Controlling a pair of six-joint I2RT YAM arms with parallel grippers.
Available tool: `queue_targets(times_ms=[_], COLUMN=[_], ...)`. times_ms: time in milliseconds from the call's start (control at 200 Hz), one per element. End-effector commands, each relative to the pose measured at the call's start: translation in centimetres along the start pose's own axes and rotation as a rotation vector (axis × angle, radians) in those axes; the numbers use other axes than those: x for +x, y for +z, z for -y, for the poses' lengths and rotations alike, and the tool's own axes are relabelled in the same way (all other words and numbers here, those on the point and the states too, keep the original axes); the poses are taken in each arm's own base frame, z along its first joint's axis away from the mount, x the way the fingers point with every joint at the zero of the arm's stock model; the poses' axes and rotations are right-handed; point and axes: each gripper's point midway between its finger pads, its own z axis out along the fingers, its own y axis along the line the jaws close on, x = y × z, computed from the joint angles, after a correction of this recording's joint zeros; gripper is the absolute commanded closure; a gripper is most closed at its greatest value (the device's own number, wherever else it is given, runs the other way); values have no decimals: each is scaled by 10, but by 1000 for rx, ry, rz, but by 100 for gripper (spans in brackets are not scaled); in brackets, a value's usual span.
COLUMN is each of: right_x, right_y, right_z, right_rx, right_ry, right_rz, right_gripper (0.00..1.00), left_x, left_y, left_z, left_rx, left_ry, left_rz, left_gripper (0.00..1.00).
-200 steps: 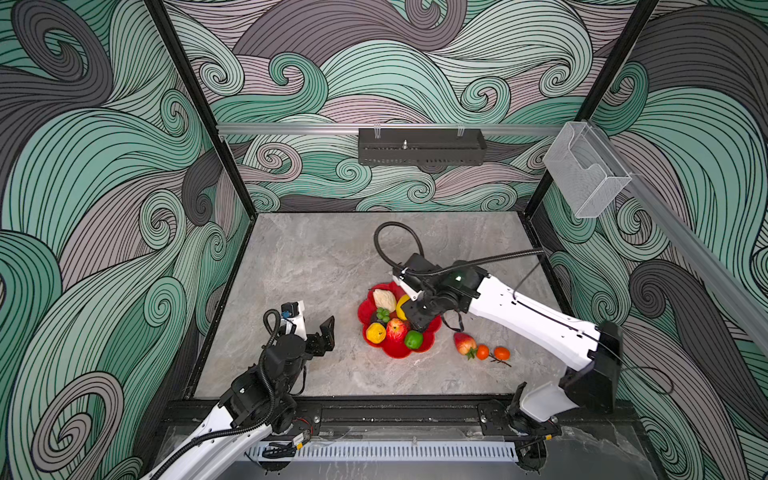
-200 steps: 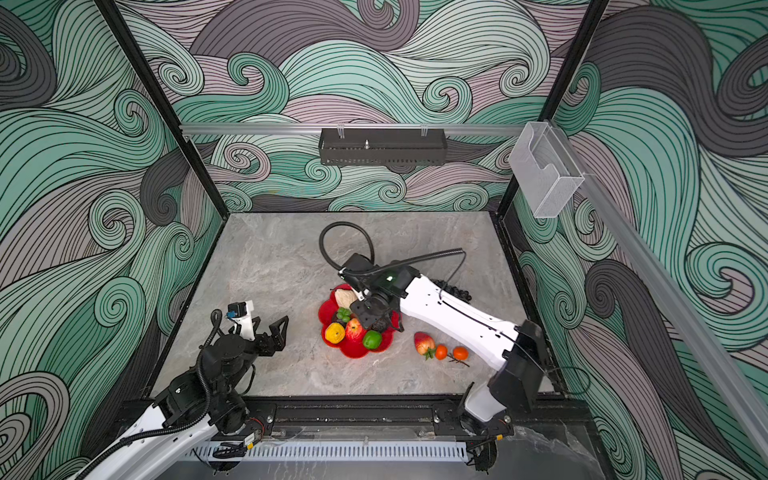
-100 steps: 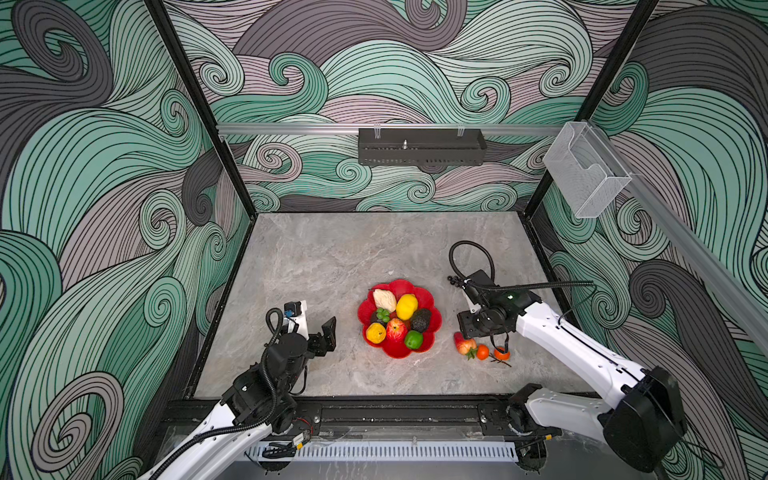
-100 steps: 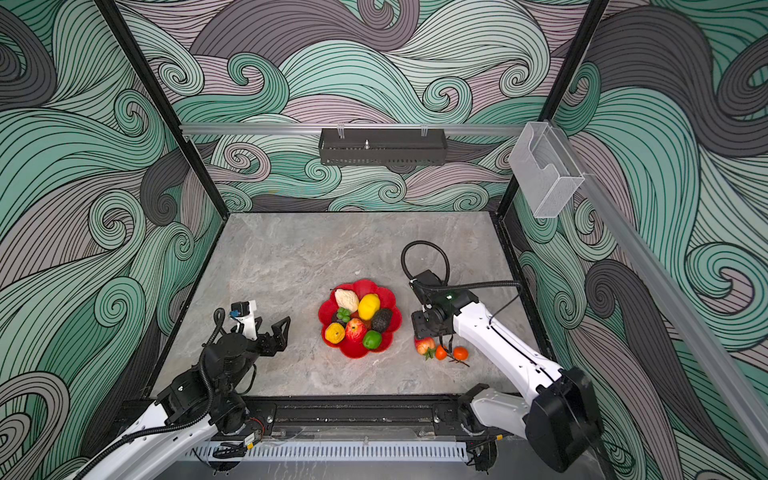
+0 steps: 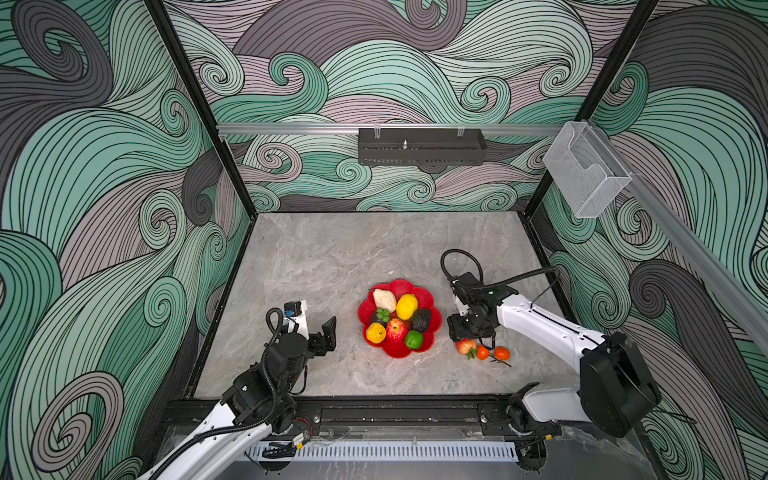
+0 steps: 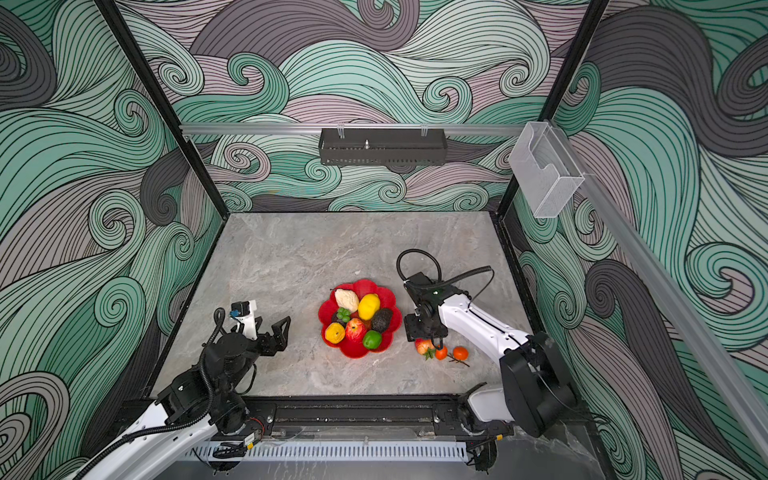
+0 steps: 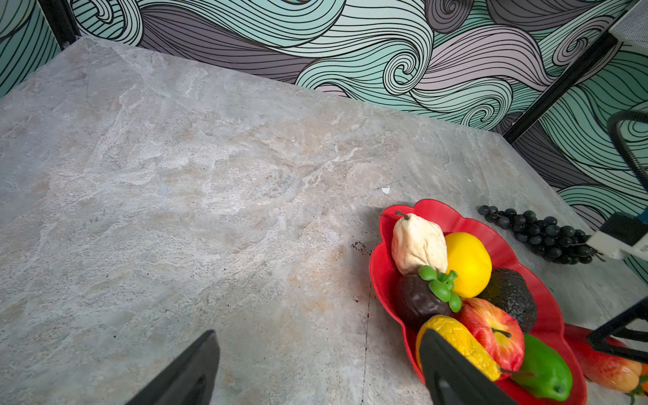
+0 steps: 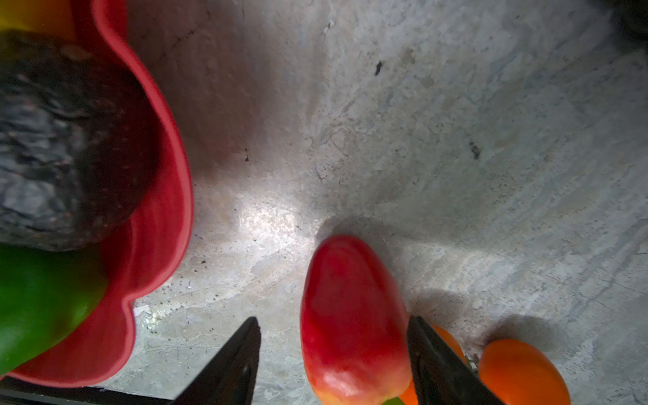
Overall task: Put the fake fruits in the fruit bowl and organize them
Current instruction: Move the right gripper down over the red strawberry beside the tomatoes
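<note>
The red scalloped fruit bowl holds several fake fruits: a cream piece, yellow lemon, avocado, apple and green lime. Right of the bowl, on the table, lie a red strawberry and two tangerines. My right gripper is low over the strawberry, open, one finger on each side of it. The left gripper hovers open and empty left of the bowl. A dark grape bunch lies beyond the bowl.
The grey stone table is walled on three sides, with a black frame rail along the front edge. The right arm's cable loop rises behind its wrist. The bowl rim is close beside the right gripper.
My right gripper left the bowl, swung right and came down over the strawberry, its jaws opening wider. The avocado now lies in the bowl. The left arm has stayed put.
</note>
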Motion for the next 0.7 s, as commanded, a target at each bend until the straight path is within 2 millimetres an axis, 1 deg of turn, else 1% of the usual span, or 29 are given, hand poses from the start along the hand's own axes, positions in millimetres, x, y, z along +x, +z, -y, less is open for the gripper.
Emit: queue_targets(times_ms=[0,300,395,695], right_x=[8,14,17,24], right_y=[7,10,12,19], right_z=[1,0,-1,-1], right_rx=[-8,20,33,58], right_ry=[9,14,15,12], right_rz=[-25,-42,-53,-72], right_gripper=[32,32,29,31], left_x=[-7,-7,-7,-7], left_y=[0,0,0,0], left_z=[1,1,1,2], left_rx=[1,-1,0,1], left_ry=[-3,-2,-3,-1], left_rz=[19,16,17,17], left_gripper=[9,9,9,9])
